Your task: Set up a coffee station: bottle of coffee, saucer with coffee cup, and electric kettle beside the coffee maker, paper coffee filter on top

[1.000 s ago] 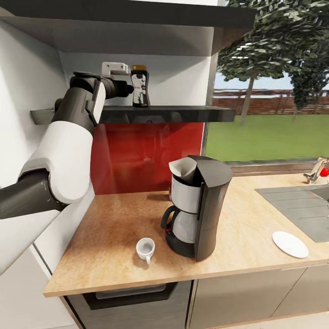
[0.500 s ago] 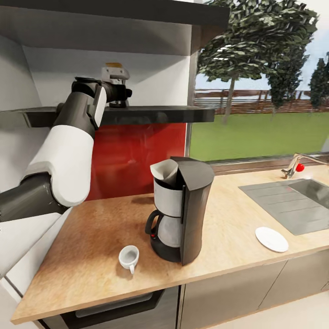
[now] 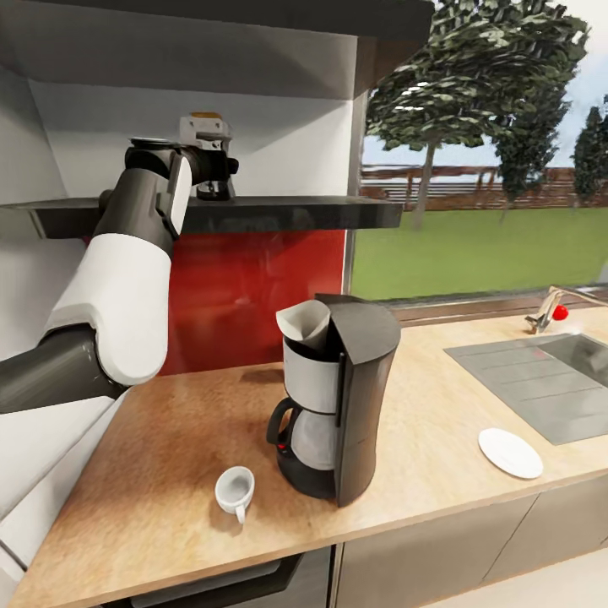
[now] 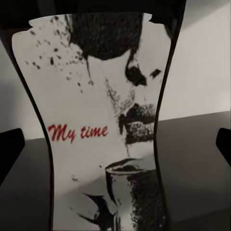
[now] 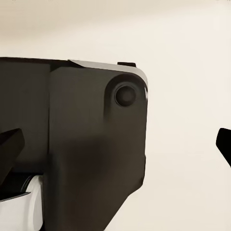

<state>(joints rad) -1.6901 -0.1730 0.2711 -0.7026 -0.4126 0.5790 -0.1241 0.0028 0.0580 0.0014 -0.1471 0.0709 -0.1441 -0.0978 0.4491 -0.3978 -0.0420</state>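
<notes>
Bottle of coffee (image 4: 103, 130): white label, black speckled print, red script "My time". Coffee maker (image 3: 355, 397): dark grey body, silver-grey centre section, white paper filter (image 3: 306, 323) on top. Coffee cup (image 3: 234, 490) and saucer (image 3: 509, 453): white. Countertop (image 3: 177, 439): light wood grain. Backsplash (image 3: 253, 295): glossy red. Shelf (image 3: 287, 211): black. Left arm (image 3: 118, 295), left of frame: white shell, dark grey joints
</notes>
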